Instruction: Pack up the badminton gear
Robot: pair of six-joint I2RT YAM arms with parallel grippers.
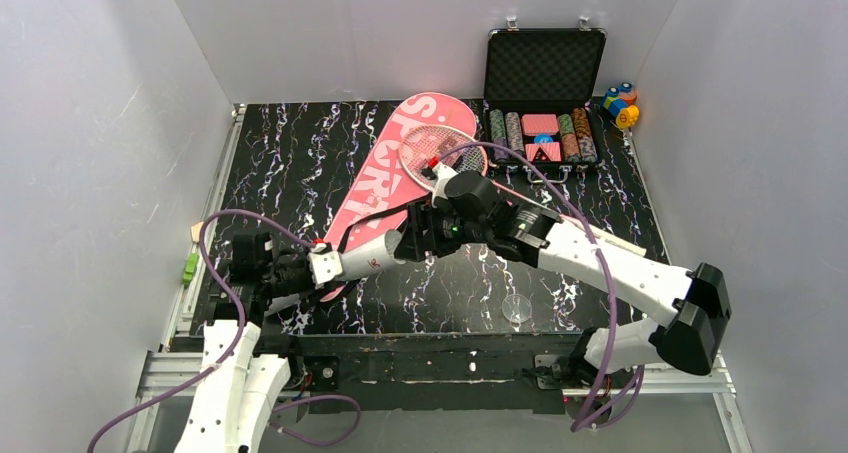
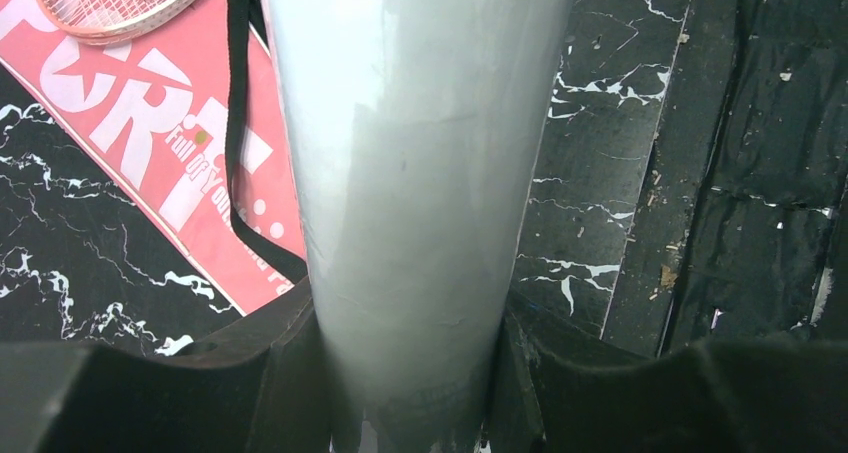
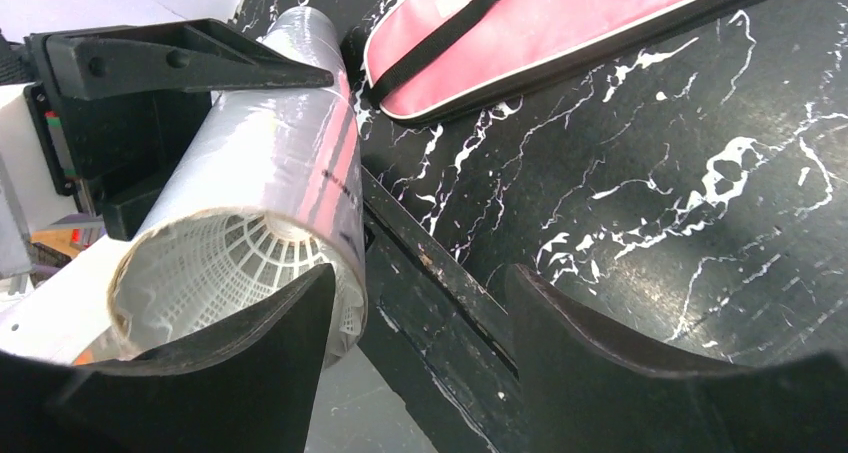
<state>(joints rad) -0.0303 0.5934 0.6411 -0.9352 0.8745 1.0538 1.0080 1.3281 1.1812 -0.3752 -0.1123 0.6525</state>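
Pink fabric of the bag [image 1: 385, 168] carried "SPORT" in big white letters, with a smaller line starting "Full of" alongside. It lay diagonally on the black, white-veined table [image 1: 300, 153], a red-framed racket [image 1: 440, 148] across its wide end. The left gripper [image 1: 318, 265] was clamped on the white tube [image 3: 270, 143], held above the table's near edge. Its long axis ran roughly level, open mouth toward the right gripper [image 3: 420, 273], whose jaws stood apart. A shuttlecock [image 3: 230, 263] showed inside. Plain white walls [image 1: 100, 123] enclosed the table.
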